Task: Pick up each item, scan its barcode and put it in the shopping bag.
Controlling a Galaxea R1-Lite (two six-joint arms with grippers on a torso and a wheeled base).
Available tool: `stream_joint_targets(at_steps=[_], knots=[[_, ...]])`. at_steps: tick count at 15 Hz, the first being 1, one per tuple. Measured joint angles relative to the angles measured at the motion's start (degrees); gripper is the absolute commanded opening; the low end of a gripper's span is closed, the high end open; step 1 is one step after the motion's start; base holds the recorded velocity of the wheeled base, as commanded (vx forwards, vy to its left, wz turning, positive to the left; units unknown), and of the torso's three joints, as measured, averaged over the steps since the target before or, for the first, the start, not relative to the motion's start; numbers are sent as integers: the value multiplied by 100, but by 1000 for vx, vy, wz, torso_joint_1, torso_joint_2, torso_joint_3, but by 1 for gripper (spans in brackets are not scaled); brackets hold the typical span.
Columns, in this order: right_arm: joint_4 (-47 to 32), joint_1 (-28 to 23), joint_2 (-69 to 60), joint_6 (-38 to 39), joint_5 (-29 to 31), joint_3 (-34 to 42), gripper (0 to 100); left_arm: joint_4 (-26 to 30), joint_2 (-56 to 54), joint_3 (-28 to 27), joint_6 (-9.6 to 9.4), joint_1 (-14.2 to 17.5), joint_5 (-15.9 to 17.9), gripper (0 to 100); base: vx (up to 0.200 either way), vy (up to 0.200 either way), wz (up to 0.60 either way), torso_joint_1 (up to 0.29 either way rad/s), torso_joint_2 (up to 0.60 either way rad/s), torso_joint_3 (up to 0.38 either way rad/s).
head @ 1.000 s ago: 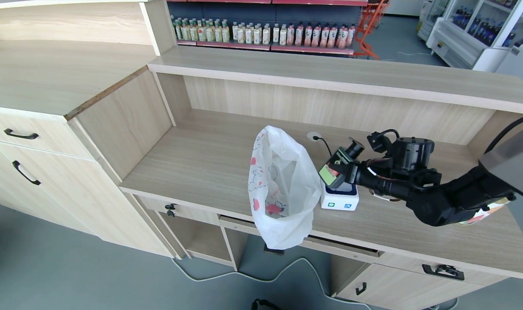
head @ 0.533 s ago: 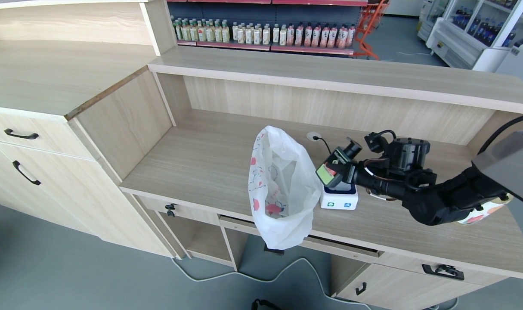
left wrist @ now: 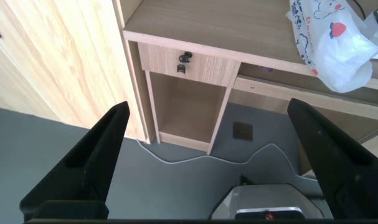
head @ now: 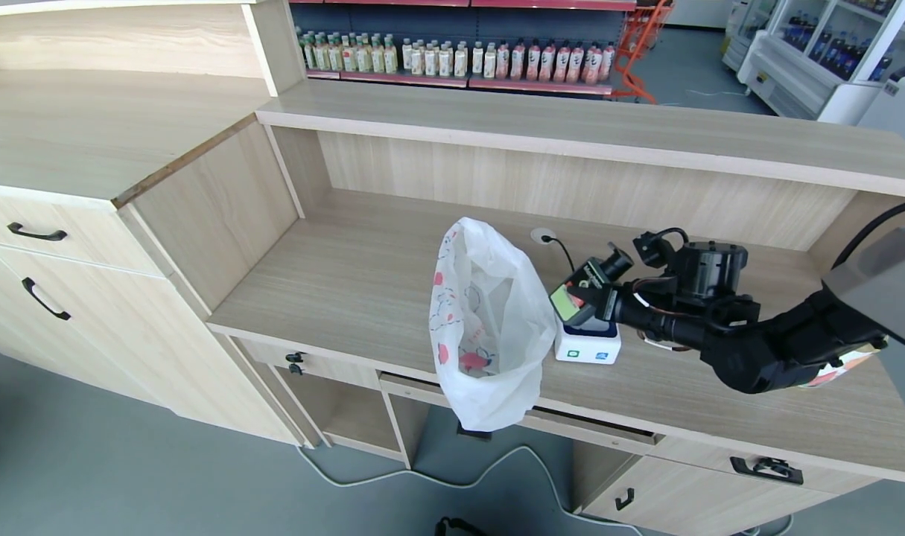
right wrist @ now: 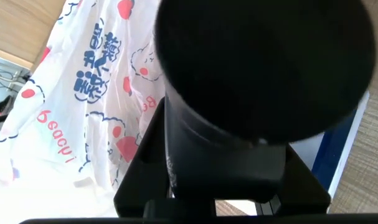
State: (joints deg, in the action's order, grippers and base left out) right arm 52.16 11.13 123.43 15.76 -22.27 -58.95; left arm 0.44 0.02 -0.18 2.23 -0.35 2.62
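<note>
Presently the work stands at the scanning step for one item, with bagging not yet done. The right gripper [head: 599, 298] is clenched on a dark, black-capped bottle [head: 582, 286], held tilted just above the white scanner [head: 588, 347], which sits near the front edge of the worktop [head: 348, 283]. The right wrist view confirms the arrangement: the bottle [right wrist: 257, 68] is gripped close before the camera, with the scanner [right wrist: 345, 146] beneath it and the shopping bag [right wrist: 83, 93] just beside. Whether the barcode faces the scanner window cannot be determined. The shopping bag [head: 489, 320] stands open at the front edge, touching the scanner's side and sagging over the edge; whether anything is inside cannot be made out through the printed plastic, so items already completed cannot be counted. A colourful tub [head: 836, 368] lies toward the right end of the worktop, largely hidden behind the right arm, and in my judgement awaits its own pick, scan and bagging. The left gripper [left wrist: 207, 106] hangs released, fingers [left wrist: 101, 155] spread wide, well above worktop height before the counter front and grasping nothing. Outstanding: finish this scan, carry the bottle over the bag mouth and drop it in, then process the tub.
</note>
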Motion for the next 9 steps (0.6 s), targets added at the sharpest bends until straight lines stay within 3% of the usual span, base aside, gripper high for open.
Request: stream_joint_targets(at_steps=[4,6,7,9], knots=[[-29,-50,-405,-202,51,276,0,0,0,0,1,0,2,100,0,0,0,0,0,0],[13,-193,-979,-1431,84,756,0,0,0,0,0,0,2,100,0,0,0,0,0,0],[72,-375,-1373,-2326,98,1215,0,0,0,0,1,0,0,100,0,0,0,0,0,0],[197,-830,-2142,-3371,141,2061,0,0,0,0,4,0,2,100,0,0,0,0,0,0]])
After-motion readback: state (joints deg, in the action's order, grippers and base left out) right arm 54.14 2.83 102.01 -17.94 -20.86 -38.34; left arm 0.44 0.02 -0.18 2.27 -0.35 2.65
